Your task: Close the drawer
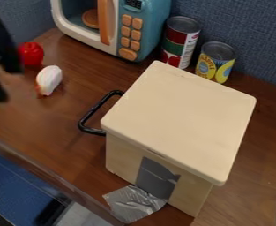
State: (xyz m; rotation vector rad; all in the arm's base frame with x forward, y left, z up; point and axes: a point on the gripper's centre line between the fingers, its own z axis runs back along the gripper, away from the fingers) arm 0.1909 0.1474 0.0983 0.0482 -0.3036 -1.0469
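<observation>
The brown surface (57, 137) carries the whole scene, and the largest item on it is a pale wooden drawer unit (181, 114), upright, its lid uppermost. I see no drawer body projecting past the lid on the handle side, so I assess the closing as done or very nearly done. The front beneath that edge is hidden from my camera, and I cannot certify that it sits fully flush. Behind the unit, toward the upper left, a toy microwave (149, 35) is well apart from the handle's path. The claw (4, 81) is at the upper left edge, apart from the unit and not in contact with the handle; I cannot tell whether it is spread or pressed together. Two cans, one red and green (174, 46), one yellow (214, 64), stand just behind the unit and do not obstruct the drawer. The drawer's black handle (94, 109) juts out from the unit's left side in my view, which is normal for a handle and no proof of a gap. At most, I judge, a slight inward push on the front is left, followed by a check of the seam
</observation>
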